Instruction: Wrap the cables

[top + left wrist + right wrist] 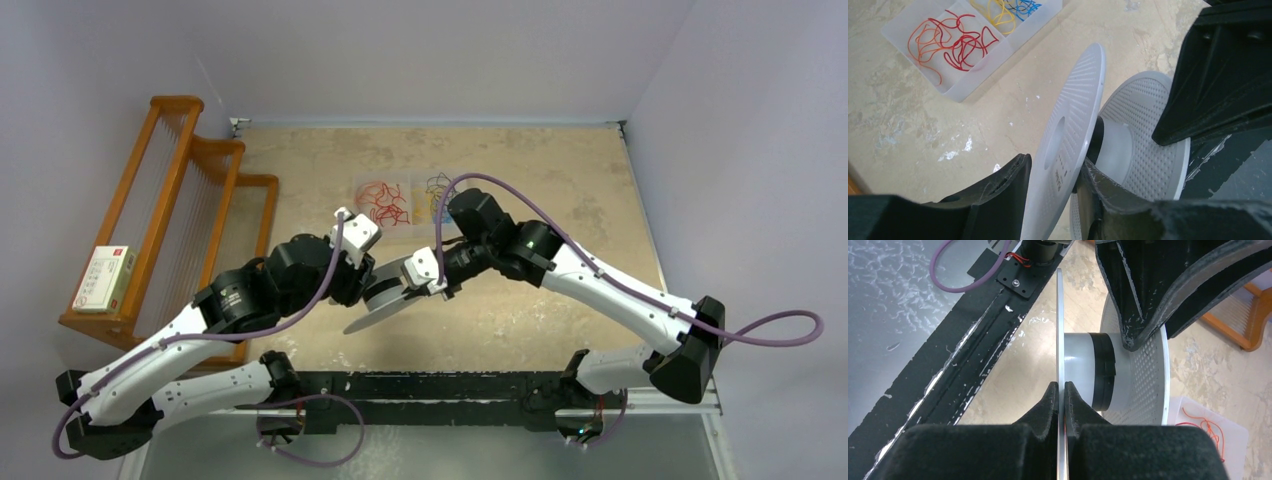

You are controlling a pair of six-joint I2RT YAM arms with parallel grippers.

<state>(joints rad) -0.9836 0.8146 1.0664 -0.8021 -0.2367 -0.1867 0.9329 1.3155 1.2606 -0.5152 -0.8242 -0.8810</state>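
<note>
Pinching tilted spool [385, 300]; left hand [1053, 167], right hand [1060, 386]

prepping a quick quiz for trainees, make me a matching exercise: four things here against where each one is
Things: 1 red wires; 2 yellow cables; 3 white spool; 4 small white box.
Places: a on the wooden rack; b gripped by left pincer and right pincer; c clear tray compartment with blue wires; d tray compartment nearer the rack.
Pairs: 1-d, 2-c, 3-b, 4-a.
</note>
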